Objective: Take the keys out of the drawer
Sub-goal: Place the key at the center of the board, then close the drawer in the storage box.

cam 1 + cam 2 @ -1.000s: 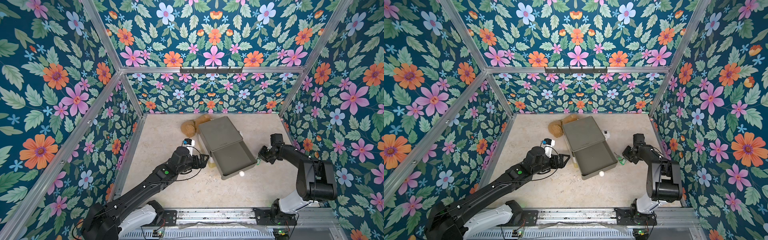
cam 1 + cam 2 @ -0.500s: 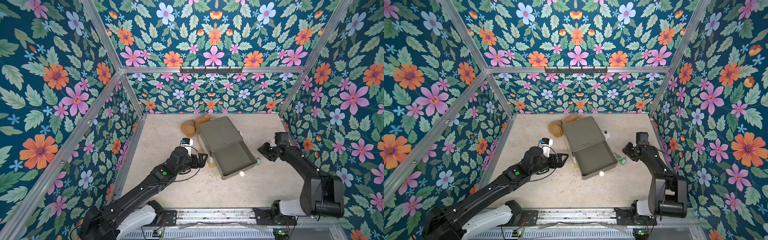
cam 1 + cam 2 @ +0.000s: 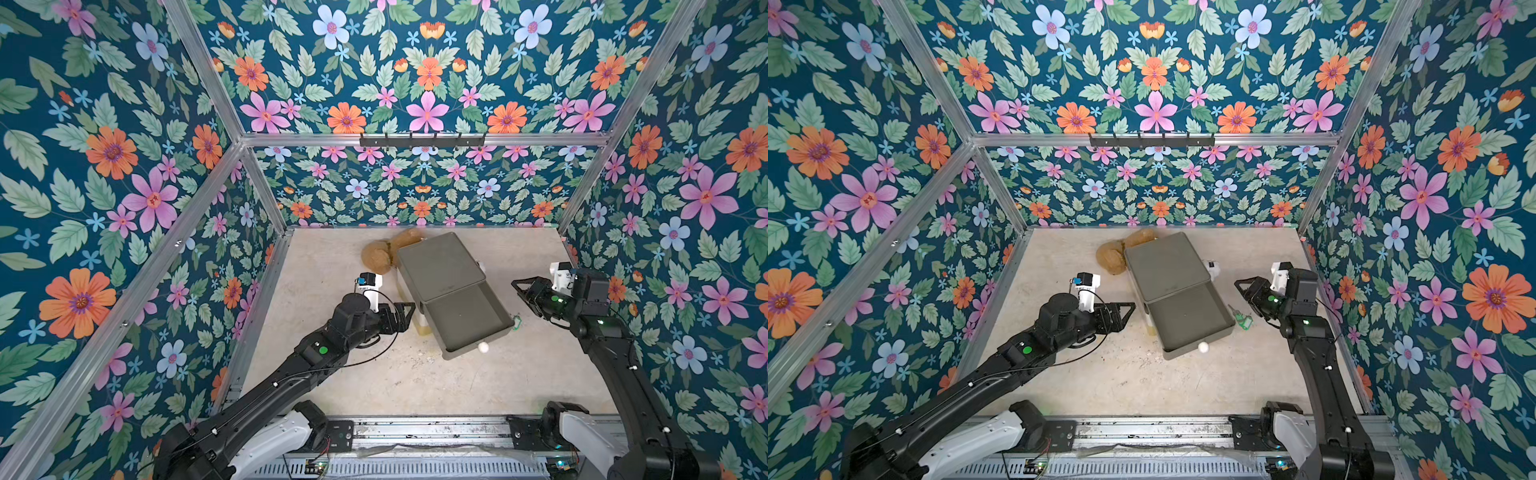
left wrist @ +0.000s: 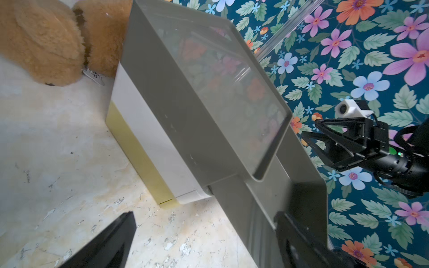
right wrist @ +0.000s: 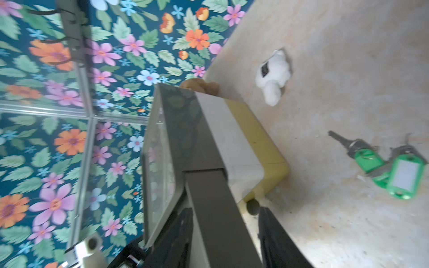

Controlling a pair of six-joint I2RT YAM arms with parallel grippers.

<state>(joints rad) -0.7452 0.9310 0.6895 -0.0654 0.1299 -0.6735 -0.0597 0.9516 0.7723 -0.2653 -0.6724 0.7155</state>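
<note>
1. While the left arm reaches forward low over the floor, its left gripper point(image 3: 409, 316) sits at the near left corner of the cabinet. Its jaws are spread wide with nothing between them. In the left wrist view one black finger point(image 4: 109, 246) hangs over bare floor and the other overlaps the drawer's side wall.
2. The right arm rises from its base, bends at the elbow and points the right gripper point(image 3: 1244, 295) toward the drawer's right side. Its jaws stand apart and hold nothing.
3. The small metal keys with green oval plastic tags point(image 5: 394, 174) lie flat on the floor outside the drawer. They are just beside its right wall, near the right gripper but clear of it.
4. The smooth olive-grey rectangular drawer point(image 3: 465, 322) has a small white round knob point(image 3: 483, 347) on its front. It is pulled out from the top tier of a boxy cabinet point(image 4: 151, 130) with a glossy grey top, white middle and yellow base.
5. A fuzzy tan plush toy point(image 3: 376, 259) sits against the cabinet's far left corner. A small white plush point(image 5: 274, 76) lies by its far right side.
6. The mottled beige floor point(image 3: 374, 382) is open in front of the drawer, and flowered walls stand close behind the right arm.
</note>
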